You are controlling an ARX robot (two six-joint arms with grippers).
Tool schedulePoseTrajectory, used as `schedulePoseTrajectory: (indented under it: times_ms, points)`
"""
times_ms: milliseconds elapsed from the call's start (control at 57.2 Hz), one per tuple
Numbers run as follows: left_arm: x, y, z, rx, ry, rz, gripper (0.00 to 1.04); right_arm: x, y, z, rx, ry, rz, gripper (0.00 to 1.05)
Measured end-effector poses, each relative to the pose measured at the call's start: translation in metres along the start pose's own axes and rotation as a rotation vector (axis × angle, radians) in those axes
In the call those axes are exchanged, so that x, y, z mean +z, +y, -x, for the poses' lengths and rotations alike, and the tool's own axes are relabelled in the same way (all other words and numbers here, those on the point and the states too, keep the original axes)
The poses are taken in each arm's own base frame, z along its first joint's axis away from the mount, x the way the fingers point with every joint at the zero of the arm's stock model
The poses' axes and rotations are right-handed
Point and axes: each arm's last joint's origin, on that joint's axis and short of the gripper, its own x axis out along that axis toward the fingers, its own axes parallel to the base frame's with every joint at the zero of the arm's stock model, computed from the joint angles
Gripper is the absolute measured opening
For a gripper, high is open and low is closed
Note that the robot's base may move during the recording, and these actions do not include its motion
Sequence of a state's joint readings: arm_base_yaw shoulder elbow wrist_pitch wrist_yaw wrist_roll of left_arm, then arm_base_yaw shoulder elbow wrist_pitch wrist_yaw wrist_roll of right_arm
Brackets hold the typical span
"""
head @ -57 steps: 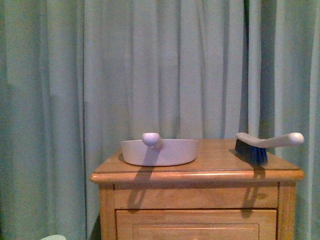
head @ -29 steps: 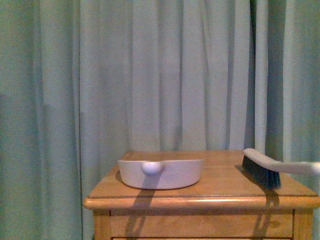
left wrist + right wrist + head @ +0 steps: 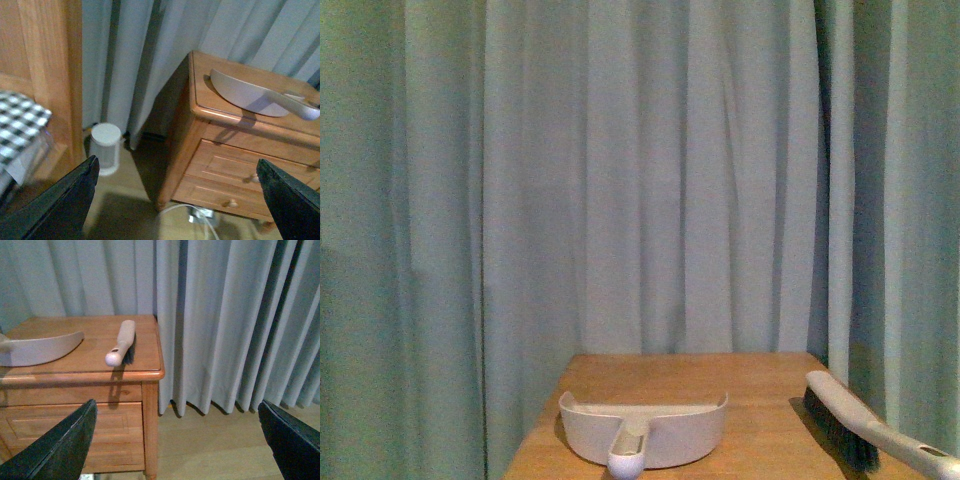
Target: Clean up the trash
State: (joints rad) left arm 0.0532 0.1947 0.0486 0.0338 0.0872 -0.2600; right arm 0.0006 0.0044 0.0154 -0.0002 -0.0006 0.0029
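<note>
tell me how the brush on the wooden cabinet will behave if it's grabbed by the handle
The brush probably stays stiff: its pale handle looks like one moulded plastic piece. That handle is smooth and rounded, so a loose pinch may slip. The dark bristles sit at one end only, so held near the handle's tip it would likely dip at the bristle end.

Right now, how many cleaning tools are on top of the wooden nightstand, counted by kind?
Dustpan: 1
Brush: 1
Total: 2
</note>
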Motion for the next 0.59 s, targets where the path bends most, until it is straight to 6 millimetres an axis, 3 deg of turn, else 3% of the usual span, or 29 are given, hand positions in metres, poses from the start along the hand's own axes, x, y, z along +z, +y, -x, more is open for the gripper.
schedulePoseTrajectory:
  times_ms: [105,210,297,385,454,594]
  points:
    - [0.030,-0.003,-0.017,-0.026,0.035,0.019,0.97,0.000,0.000,0.000,0.000,0.000,0.000,0.97]
    - [0.070,-0.016,-0.048,-0.059,0.137,-0.050,0.97,0.000,0.000,0.000,0.000,0.000,0.000,0.97]
    - [0.104,-0.042,-0.083,-0.117,0.256,-0.154,0.97,0.000,0.000,0.000,0.000,0.000,0.000,0.97]
    - [0.140,-0.087,-0.120,-0.168,0.356,-0.270,0.97,0.000,0.000,0.000,0.000,0.000,0.000,0.97]
    - [0.147,-0.120,-0.148,-0.170,0.397,-0.331,0.97,0.000,0.000,0.000,0.000,0.000,0.000,0.97]
    - [0.126,-0.168,-0.183,-0.205,0.471,-0.329,0.97,0.000,0.000,0.000,0.000,0.000,0.000,0.97]
